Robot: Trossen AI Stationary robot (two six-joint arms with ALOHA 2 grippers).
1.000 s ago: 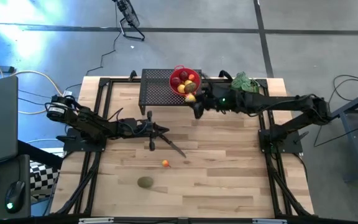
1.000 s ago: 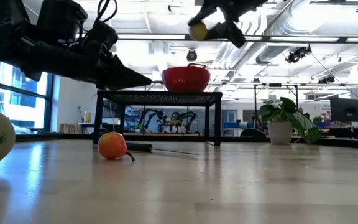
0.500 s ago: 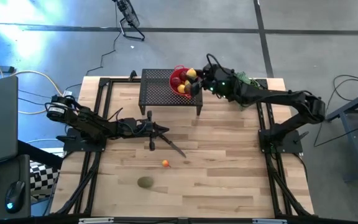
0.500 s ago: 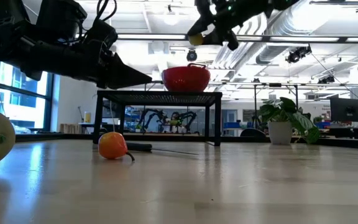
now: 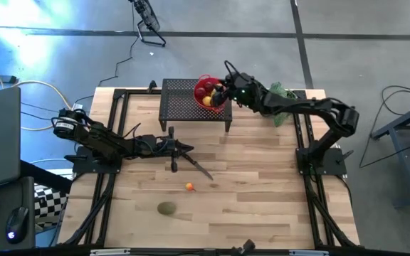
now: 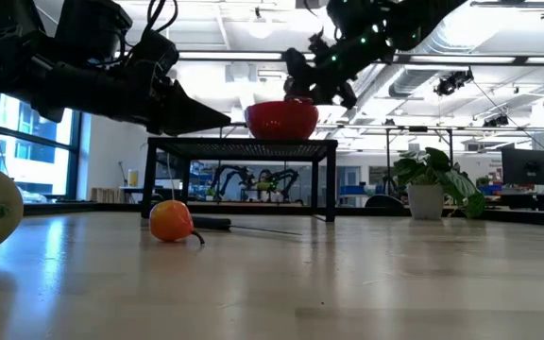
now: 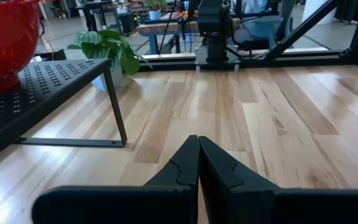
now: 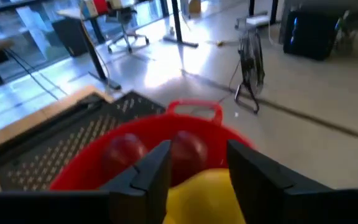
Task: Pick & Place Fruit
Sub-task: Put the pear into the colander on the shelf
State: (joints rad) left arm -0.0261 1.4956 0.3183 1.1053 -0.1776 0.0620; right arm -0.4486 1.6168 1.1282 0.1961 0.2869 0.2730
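Observation:
A red bowl (image 5: 202,85) holding red and yellow fruit stands on a black perforated rack (image 5: 180,103) at the table's far side. My right gripper (image 8: 197,152) hangs just over the bowl (image 8: 79,168) with a yellow lemon (image 8: 204,193) in the gap between its fingers. A small orange fruit (image 5: 189,186) and a brown-green kiwi (image 5: 166,208) lie on the bare table nearer the front. My left gripper (image 7: 197,163) is shut and level above the table's middle, touching nothing. My right gripper has the lemon between its two fingers, which stand at its two sides (image 8: 178,194), a little back from the tips. The fingers come in from the table's right, slanting slightly down. The lemon hangs over the fruit in the bowl; whether it rests on them I cannot tell.
A slim dark knife (image 5: 202,169) lies on the table just past my left gripper. A green leafy plant (image 5: 280,94) stands at the far right, beside the rack. The table's near half has open wood around the two loose fruits.
My right gripper has carried the lemon from the rack's near right corner toward the table's far edge, over the bowl. It has sunk toward the bowl's rim, tipping downward and rolling as it went.

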